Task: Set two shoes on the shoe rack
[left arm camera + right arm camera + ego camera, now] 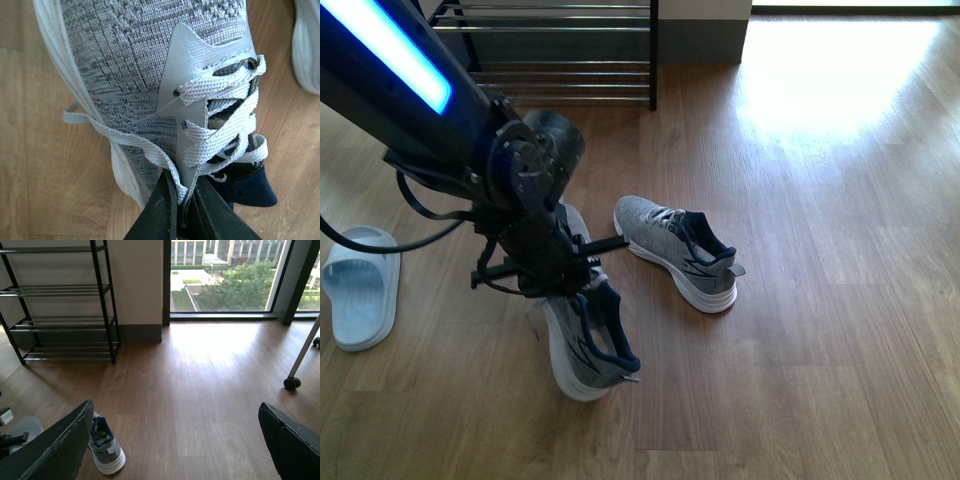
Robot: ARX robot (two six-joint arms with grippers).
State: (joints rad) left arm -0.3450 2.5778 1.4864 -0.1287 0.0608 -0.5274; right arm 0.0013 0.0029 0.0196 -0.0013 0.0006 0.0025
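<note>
The left gripper [560, 268] is clenched on the lace and tongue area of one grey knit sneaker [588, 350]. In the left wrist view its dark fingers [162, 210] pinch together over the grey laces [220, 115], just beside the navy lining. This sneaker hangs tilted under the arm, well short of the shoe rack [560, 50] and on the robot's side of it. Its heel may touch the wooden floor [820, 300], though the front view does not settle that.

The second grey sneaker [675, 250] lies upright on the floor, also in front of the rack, roughly in line with the rack's right post and apart from it. A light-blue slide sandal [360, 285] rests on the floor, beyond the rack's left end and well apart from it. No shoe sits on the rack's chrome bars.

The right gripper [175, 407] is released, its two fingers spread wide, with the rack visible against the wall beyond them.
</note>
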